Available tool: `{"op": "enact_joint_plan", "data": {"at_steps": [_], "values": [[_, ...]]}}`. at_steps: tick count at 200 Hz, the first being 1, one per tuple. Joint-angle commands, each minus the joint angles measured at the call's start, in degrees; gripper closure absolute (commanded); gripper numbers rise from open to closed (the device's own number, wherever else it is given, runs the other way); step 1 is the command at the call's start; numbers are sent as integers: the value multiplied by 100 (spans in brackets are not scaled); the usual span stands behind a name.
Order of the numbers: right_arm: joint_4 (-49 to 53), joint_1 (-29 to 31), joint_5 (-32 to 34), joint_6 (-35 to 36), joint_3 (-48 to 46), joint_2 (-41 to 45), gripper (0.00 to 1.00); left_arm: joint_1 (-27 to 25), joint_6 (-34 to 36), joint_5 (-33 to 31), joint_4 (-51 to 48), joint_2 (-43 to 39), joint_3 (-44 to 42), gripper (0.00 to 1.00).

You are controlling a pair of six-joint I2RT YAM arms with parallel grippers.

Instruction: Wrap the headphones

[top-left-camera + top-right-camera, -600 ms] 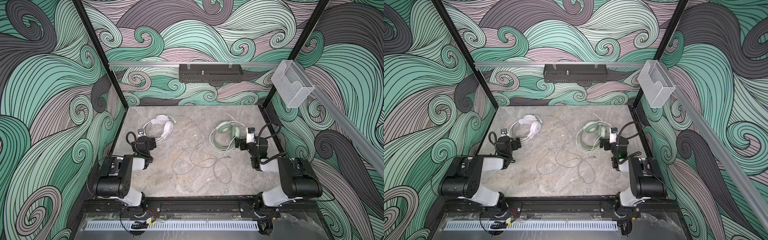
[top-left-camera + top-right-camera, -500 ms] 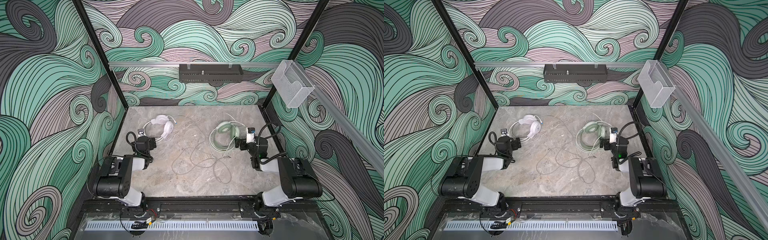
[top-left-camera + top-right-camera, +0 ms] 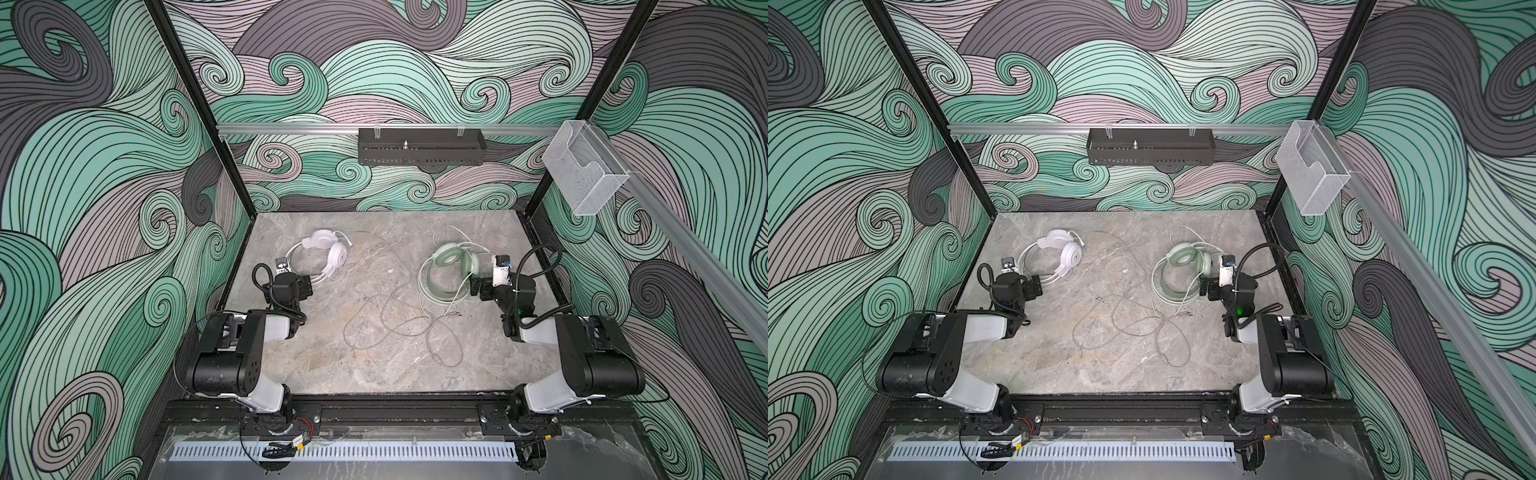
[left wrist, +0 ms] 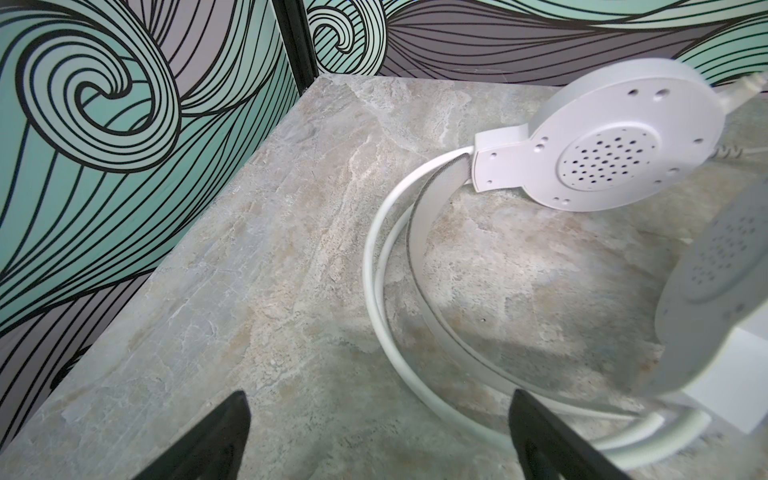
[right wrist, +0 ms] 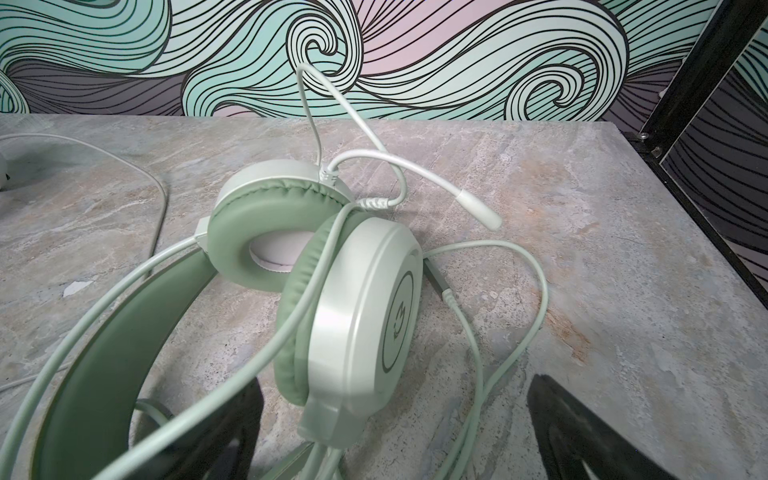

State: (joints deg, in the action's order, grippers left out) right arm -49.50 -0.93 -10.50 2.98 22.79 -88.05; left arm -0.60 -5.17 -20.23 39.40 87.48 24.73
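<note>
Two headsets lie on the bench [image 3: 374, 374], each with two round earcups. The white headphones [image 3: 322, 253] sit toward the back left corner. Their earcups are to the back and the headband arches forward toward the left edge, so the long axis runs diagonally. The mint green headphones [image 3: 451, 270] sit near the right edge, earcups to the back and band looping toward the front. One microphone boom [image 5: 449, 187] juts out from their earcups. The nearer green earcup carries a round emblem [image 5: 401, 309] (too indistinct to read). Two thin cables [image 3: 390, 324] trail from the headsets and cross in loose loops mid-bench, toward the front edge.

The left gripper [image 3: 306, 286] rests just in front of the white band. Its jaws are spread wide and clamp nothing, and the band passes close by one finger [image 4: 552, 440]. The right gripper [image 3: 477, 286] stands beside the green earcups, jaws likewise wide apart. The earcup stem and cable lie between its fingers [image 5: 582, 436], not pinched.
</note>
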Motion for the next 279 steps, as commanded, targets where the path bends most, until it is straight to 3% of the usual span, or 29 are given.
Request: {"op": "enact_joint_plan", "data": {"at_steps": [1,279], "values": [[-102,-5,-41,45,-49,-36,1,60,-36,18,69,-21,111,2],[-44,-7,120,-20,-5,-45,0,56,-37,18,66,-5,114,1]]}}
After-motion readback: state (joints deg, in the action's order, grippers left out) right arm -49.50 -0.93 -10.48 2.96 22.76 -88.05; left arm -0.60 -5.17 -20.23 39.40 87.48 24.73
